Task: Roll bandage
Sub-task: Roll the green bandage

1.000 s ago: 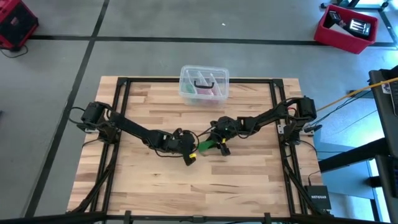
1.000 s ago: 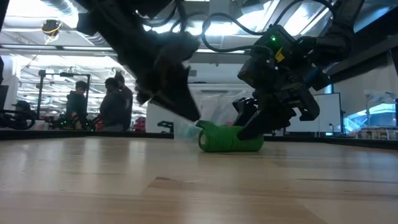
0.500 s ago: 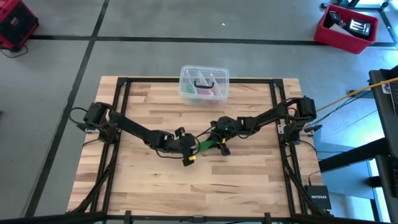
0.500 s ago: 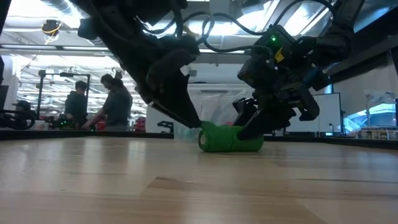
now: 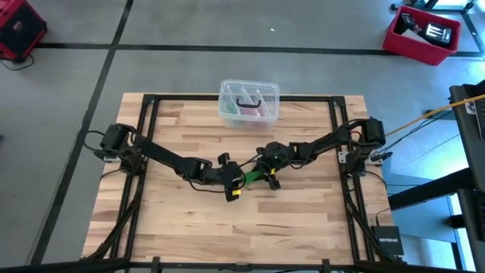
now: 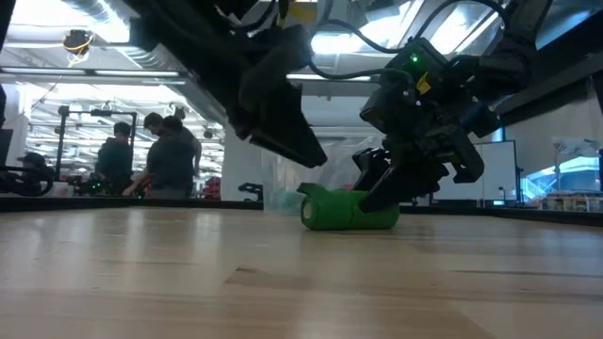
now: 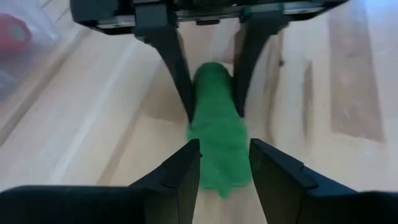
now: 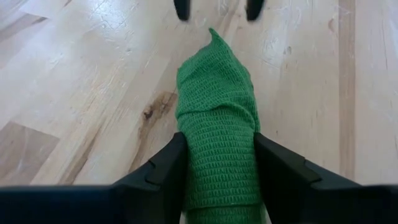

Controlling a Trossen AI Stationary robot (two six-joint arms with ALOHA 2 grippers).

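A bright green knitted bandage roll [image 8: 216, 124] with a fine ribbed weave is seen against the pale wooden butcher-block table [image 5: 189, 220], streaked in light tan and darker brown planks. Black is worn by both arms. A clear plastic box [image 5: 248, 103] is tinted by pink and dark contents. The floor is grey, crossed by black lines, with red crates [image 5: 421, 34] at the edges.

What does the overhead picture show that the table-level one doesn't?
Only the overhead view shows the whole table and a red bin on the floor. Only the low view shows people in the room behind. Both show the green bandage lying on the table, with the right gripper closed around it and the left gripper open by its other end.
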